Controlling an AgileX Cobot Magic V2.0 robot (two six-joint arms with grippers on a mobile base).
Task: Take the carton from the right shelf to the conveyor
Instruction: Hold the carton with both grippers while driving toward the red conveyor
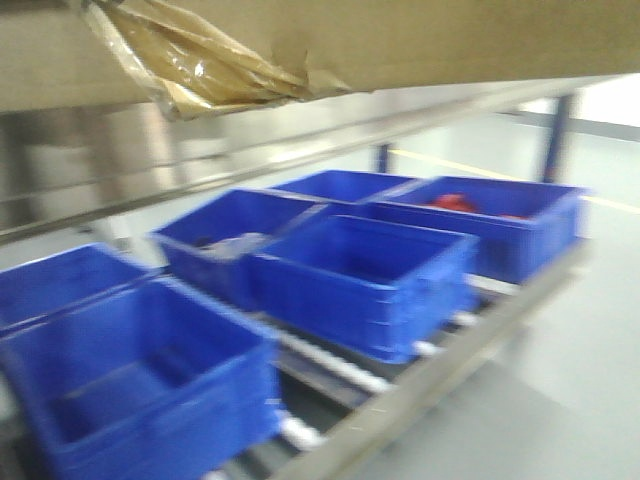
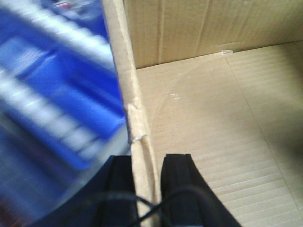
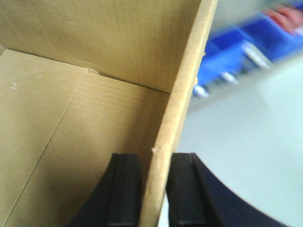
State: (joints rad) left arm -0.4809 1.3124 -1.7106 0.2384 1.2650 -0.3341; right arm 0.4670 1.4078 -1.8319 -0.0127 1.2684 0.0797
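The left pincer [image 2: 144, 189] is closed tight on the left wall of the carton [image 2: 199, 118], with one finger inside and one outside. The right pincer [image 3: 155, 189] clamps the right wall the same way. In the front view the carton fills the top, its tape tuft [image 1: 200, 60] hanging, just above the steel shelf rail [image 1: 120, 160]. It is well above the blue bins [image 1: 360, 280].

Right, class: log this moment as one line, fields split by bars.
left claw: shut on carton side wall | right claw: shut on opposite wall | carton: empty inside | blue bins: below, blurred | conveyor: under the bins
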